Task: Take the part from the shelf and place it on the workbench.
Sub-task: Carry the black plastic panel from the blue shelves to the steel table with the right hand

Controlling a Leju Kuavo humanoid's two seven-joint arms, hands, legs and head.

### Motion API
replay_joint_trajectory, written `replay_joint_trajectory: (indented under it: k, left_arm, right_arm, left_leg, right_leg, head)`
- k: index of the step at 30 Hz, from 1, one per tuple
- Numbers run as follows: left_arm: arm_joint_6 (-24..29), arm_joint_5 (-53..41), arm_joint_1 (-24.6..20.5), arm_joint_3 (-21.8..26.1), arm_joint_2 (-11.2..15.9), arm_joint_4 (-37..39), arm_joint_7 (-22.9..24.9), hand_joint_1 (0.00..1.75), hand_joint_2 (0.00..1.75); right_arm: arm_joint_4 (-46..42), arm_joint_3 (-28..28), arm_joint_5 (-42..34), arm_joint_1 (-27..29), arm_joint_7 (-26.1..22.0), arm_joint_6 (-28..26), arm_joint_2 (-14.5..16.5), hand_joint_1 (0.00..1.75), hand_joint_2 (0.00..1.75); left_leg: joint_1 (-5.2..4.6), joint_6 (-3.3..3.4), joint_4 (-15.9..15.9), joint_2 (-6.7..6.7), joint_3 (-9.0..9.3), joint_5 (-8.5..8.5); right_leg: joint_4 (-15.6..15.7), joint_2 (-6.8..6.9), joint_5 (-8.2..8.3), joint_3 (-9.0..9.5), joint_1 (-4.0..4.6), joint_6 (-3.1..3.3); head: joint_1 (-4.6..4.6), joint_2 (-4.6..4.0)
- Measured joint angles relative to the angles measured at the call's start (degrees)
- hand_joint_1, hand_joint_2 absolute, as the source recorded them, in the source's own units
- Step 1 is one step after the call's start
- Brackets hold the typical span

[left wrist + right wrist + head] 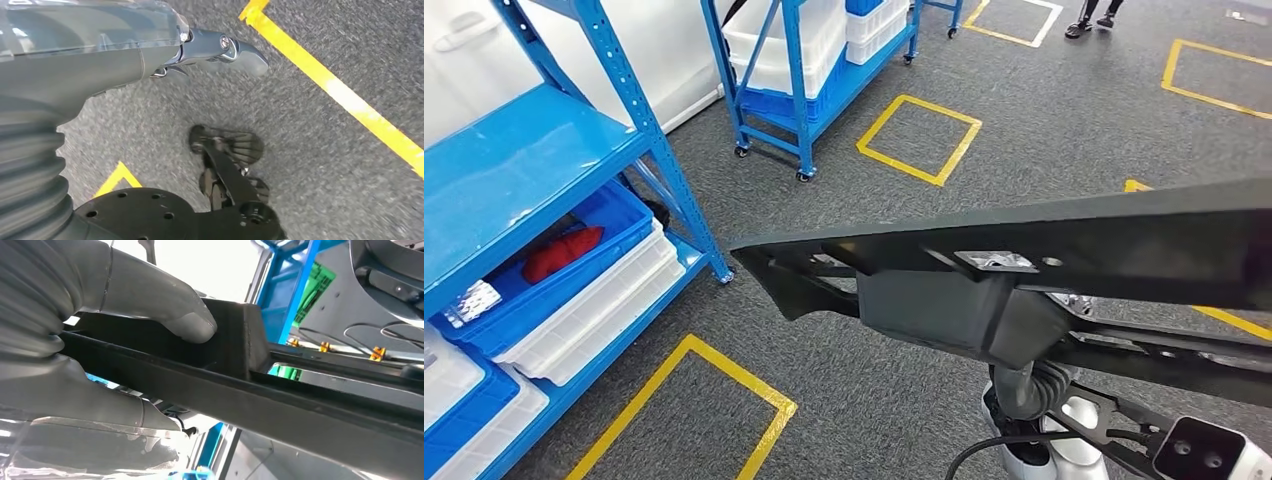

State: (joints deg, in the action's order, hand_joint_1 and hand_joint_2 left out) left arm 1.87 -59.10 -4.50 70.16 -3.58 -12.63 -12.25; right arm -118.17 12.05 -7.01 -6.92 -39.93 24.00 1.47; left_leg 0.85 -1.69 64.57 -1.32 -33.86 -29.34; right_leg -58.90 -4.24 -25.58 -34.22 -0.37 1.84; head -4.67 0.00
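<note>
**Inspector:** Where is the part?

**Assistant:** The part (1024,255), a long black frame, is held up across the head view, above the grey floor (1024,140) and clear of the shelf (534,160) on the left. Its pointed end reaches toward the shelf's blue post.

**Inspector:** What holds it?

**Assistant:** The right hand (100,340). Its thumb (185,322) presses on the part's upper face beside a raised block, and the rest of the hand closes under the rail, pinching it.

**Inspector:** Left hand?

**Assistant:** The left hand (165,55) hangs over the floor, near a yellow tape line (340,95). Its fingers (240,50) lie close together, slightly curled, holding nothing.

**Inspector:** Surroundings?

**Assistant:** Blue and white bins (574,290) sit on the shelf's lower levels, one holding a red item (559,250). A second rack (814,70) stands farther off. A person's feet (1092,22) show at the far edge.
</note>
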Motion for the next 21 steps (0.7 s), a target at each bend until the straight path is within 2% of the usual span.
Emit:
replay_joint_trajectory:
  k: [1, 2, 3, 5, 7, 9, 10, 11, 12, 14, 18, 21]
  left_arm:
    - [0.51, 0.13, 0.05, 0.09, -0.01, 0.00, 0.51, 0.00, 1.75]
    - [0.86, 0.23, 0.11, 0.19, -0.01, 0.00, 0.91, 0.00, 1.75]
    - [1.11, 0.29, 0.16, 0.27, -0.02, 0.00, 1.24, 0.00, 1.75]
    - [1.36, 0.26, 0.17, 0.33, -0.09, 0.00, 1.63, 0.00, 1.75]
    - [1.41, 0.22, 0.18, 0.33, -0.21, 0.00, 1.74, 0.00, 1.75]
    - [1.41, 0.21, 0.35, 0.35, -0.26, 0.00, 1.78, 0.00, 1.75]
    - [1.42, 0.21, 0.47, 0.36, -0.26, 0.00, 1.80, 0.00, 1.75]
    - [1.42, 0.21, 0.55, 0.38, -0.26, 0.00, 1.83, 0.00, 1.75]
    - [1.43, 0.21, 0.59, 0.39, -0.26, 0.00, 1.84, 0.00, 1.75]
    - [1.43, 0.21, 0.60, 0.39, -0.26, 0.00, 1.84, 0.00, 1.75]
    - [1.43, 0.21, 0.60, 0.39, -0.26, 0.00, 1.84, 0.00, 1.75]
    - [1.43, 0.21, 0.57, 0.39, -0.26, 0.00, 1.84, 0.00, 1.75]
  right_arm:
    - [0.15, 0.13, -0.19, 0.02, 0.02, -0.41, -0.02, 1.75, 1.75]
    - [0.32, 0.20, -0.36, 0.16, 0.02, -0.85, -0.06, 1.75, 1.75]
    - [0.46, 0.21, -0.45, 0.45, 0.03, -1.20, -0.14, 1.75, 1.75]
    - [0.65, 0.21, -0.53, 1.22, 0.03, -1.64, -0.40, 1.75, 1.75]
    - [0.73, 0.22, -0.54, 1.60, 0.02, -1.78, -0.73, 1.75, 1.75]
    - [0.87, 0.23, -0.54, 1.74, 0.00, -1.89, -0.93, 1.75, 1.75]
    - [1.00, 0.24, -0.53, 1.87, 0.01, -1.97, -1.00, 1.75, 1.75]
    - [1.14, 0.23, -0.54, 2.02, 0.01, -2.04, -1.08, 1.75, 1.75]
    - [1.24, 0.23, -0.55, 2.11, 0.01, -2.11, -1.15, 1.75, 1.75]
    - [1.33, 0.24, -0.55, 2.21, 0.02, -2.14, -1.23, 1.75, 1.75]
    - [1.33, 0.24, -0.55, 2.21, 0.02, -2.14, -1.23, 1.75, 1.75]
    - [1.38, 0.24, -0.55, 2.25, 0.02, -2.17, -1.27, 1.75, 1.75]
  left_leg:
    - [0.12, 0.18, -3.40, -1.20, 1.44, 1.19]
    - [0.15, 0.36, -5.46, -2.15, 2.31, 1.68]
    - [0.10, 0.61, -6.22, -2.65, 2.61, 1.57]
    - [0.05, 1.31, -6.68, -1.70, 2.75, 1.89]
    - [0.15, 2.20, -7.26, -0.41, 2.90, 2.34]
    - [-0.01, 2.73, -7.53, 1.06, 2.93, 2.47]
    - [-0.16, 2.83, -7.51, 1.84, 2.89, 2.43]
    - [-0.29, 2.88, -7.50, 2.58, 2.87, 2.39]
    - [-0.36, 2.91, -7.49, 3.12, 2.85, 2.36]
    - [-0.41, 2.92, -7.48, 3.61, 2.84, 2.34]
    - [-0.41, 2.92, -7.48, 3.62, 2.84, 2.34]
    - [-0.41, 2.91, -7.47, 3.96, 2.86, 2.30]
  right_leg:
    - [-0.13, -0.66, 0.04, -0.11, 0.01, -0.27]
    - [-0.20, -1.25, 0.13, -0.32, -0.03, -0.63]
    - [-0.16, -1.81, 0.30, -0.56, -0.10, -1.06]
    - [-0.07, -2.40, 0.55, -0.92, -0.30, -1.82]
    - [-1.98, -0.31, -0.76, -1.93, -0.16, -2.27]
    - [-8.31, 2.67, -4.26, -4.96, -0.09, -2.53]
    - [-12.15, 3.30, -5.93, -6.79, -0.19, -2.66]
    - [-15.10, 3.58, -6.90, -8.17, -0.31, -2.78]
    - [-16.78, 3.67, -7.27, -8.95, -0.40, -2.86]
    - [-17.38, 3.74, -7.08, -9.20, -0.46, -2.92]
    - [-17.36, 3.74, -7.06, -9.19, -0.46, -2.92]
    - [-16.24, 3.85, -6.23, -8.57, -0.47, -2.91]
  head:
    - [0.00, 0.00]
    - [0.01, 0.00]
    - [0.01, 0.00]
    - [0.01, 0.00]
    - [0.01, 0.00]
    - [0.01, 0.00]
    - [0.01, 0.00]
    - [0.02, 0.00]
    - [0.02, 0.00]
    - [0.02, 0.00]
    - [0.02, 0.00]
    - [0.02, 0.00]
